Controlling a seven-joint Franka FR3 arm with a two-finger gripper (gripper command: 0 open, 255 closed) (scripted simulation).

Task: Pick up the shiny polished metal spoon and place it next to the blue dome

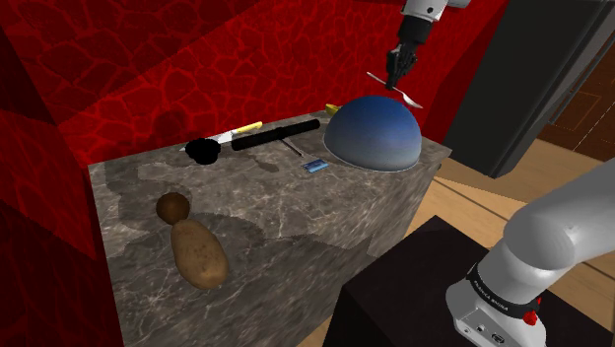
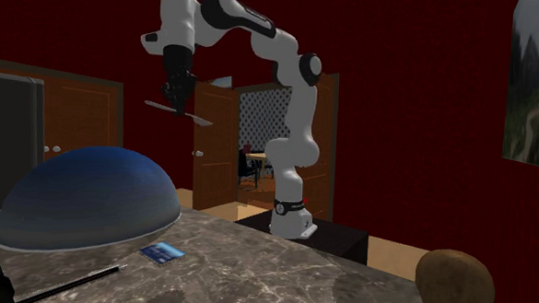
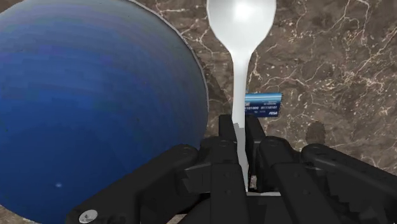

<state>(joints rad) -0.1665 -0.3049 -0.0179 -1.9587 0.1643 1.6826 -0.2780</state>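
Observation:
My black gripper [image 1: 396, 76] hangs high by the side of the blue dome [image 1: 375, 134] and is shut on the metal spoon [image 1: 394, 88], which lies level in the fingers. From the hand, the gripper [image 3: 240, 137] clasps the spoon [image 3: 241, 38] by its handle, bowl pointing away. The dome [image 3: 95, 102] lies right beside and below the spoon. In the second exterior view the gripper [image 2: 174, 98] carries the spoon [image 2: 179, 112] well above the dome [image 2: 86, 197].
On the dark marble counter [image 1: 296, 222] lie a small blue card [image 1: 314, 165], a black rod [image 1: 276, 135], a black cup-shaped thing [image 1: 202, 151], a yellow-tipped tool [image 1: 239, 130] and two brown potatoes [image 1: 198, 253]. The counter's edge drops off near the stand [image 1: 414, 291].

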